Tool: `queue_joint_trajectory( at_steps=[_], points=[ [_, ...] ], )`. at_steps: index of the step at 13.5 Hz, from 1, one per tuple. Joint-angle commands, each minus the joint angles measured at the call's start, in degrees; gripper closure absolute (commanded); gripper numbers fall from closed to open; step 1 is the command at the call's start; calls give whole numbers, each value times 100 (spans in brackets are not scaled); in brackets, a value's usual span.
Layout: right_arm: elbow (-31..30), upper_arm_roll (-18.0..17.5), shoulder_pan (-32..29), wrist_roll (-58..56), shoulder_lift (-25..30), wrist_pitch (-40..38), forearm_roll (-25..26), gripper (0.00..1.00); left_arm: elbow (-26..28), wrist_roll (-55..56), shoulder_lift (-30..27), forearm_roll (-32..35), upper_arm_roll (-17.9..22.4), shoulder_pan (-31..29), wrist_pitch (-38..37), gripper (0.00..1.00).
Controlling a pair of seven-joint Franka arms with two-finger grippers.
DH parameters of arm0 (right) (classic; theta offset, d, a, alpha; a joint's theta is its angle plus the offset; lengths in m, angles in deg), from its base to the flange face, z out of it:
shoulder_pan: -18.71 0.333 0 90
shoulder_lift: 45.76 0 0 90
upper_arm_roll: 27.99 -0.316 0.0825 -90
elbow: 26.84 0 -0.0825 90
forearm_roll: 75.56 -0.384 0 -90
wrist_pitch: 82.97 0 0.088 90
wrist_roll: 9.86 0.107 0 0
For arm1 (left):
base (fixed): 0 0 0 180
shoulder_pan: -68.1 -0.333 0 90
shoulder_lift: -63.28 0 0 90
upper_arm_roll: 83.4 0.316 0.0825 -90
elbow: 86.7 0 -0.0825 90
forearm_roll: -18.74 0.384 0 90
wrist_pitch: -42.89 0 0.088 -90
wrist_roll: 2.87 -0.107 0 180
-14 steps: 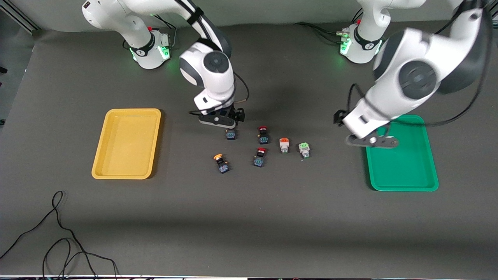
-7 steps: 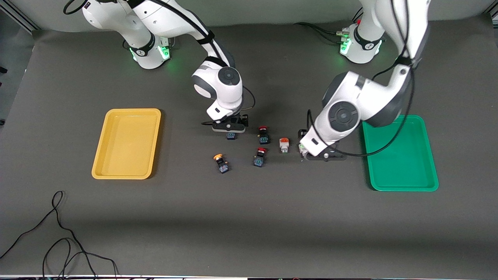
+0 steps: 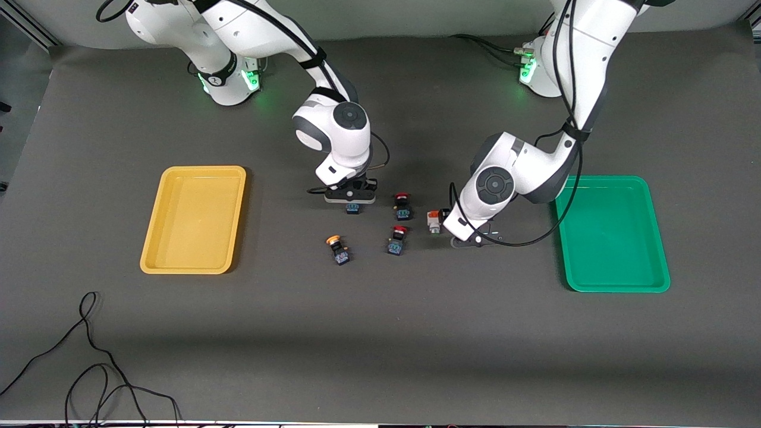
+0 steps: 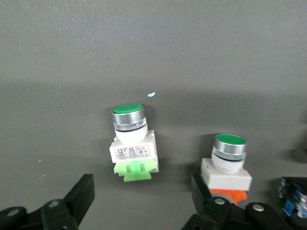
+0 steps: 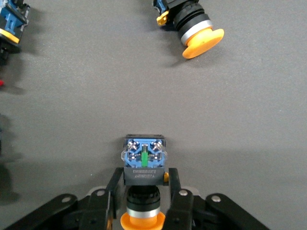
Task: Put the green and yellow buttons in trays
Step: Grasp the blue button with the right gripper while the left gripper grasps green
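Note:
My right gripper (image 3: 352,201) (image 5: 144,186) is shut on a yellow-capped button (image 5: 144,165) that rests on the table (image 3: 353,208). A second yellow-capped button (image 3: 336,246) (image 5: 194,28) lies nearer the front camera. My left gripper (image 3: 467,238) (image 4: 141,199) is open and low over the table. The green button (image 4: 133,143), with a light-green square end on a white body, lies just ahead of its fingertips (image 4: 79,196); the hand hides it in the front view. The yellow tray (image 3: 194,219) and the green tray (image 3: 612,235) are both empty.
A white button with an orange end (image 3: 434,221) (image 4: 229,165) lies right beside my left gripper's other finger. Two red-capped buttons (image 3: 402,205) (image 3: 397,239) lie between the grippers. A black cable (image 3: 89,368) loops near the front edge at the right arm's end.
My left arm has swung from over the green tray down to the green button. My right gripper has shifted onto the yellow-capped button and closed on it.

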Motion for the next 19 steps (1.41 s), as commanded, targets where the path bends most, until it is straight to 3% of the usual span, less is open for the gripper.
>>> queue_joint_trajectory(
  at_steps=[1,4,5,6,8,9,11,14,17,19],
  points=[
    [108,40,-41,-199,-8,41,132,73,94,612,37,184,77,176,250,11],
    [266,128,-49,-393,299,-465,88,74,50,1053,222,675,103,194,365,12],
    [476,119,-49,-524,448,-956,-25,74,50,1054,231,694,103,194,365,24],
    [713,119,-49,-716,650,-1448,-383,74,50,1054,222,703,112,194,357,44],
    [1353,354,-58,-1654,1036,-2511,-1567,74,50,1054,179,860,112,194,365,100],
    [1696,635,-58,-2016,1160,-3100,-1921,74,41,1054,170,948,112,194,365,100],
    [2138,1040,-58,-2605,1362,-3885,-2039,74,6,1062,126,949,112,168,330,100],
    [1929,1882,-58,-3851,1758,-4072,-2039,74,-3,1089,-390,949,112,141,-72,100],
    [1543,3094,-49,-5792,2153,-4099,-2039,75,-291,949,-1225,949,112,89,-1343,100],
    [1235,3851,-41,-6849,2373,-4090,-2030,75,-817,555,-1526,932,103,-69,-2529,100]
  ],
)
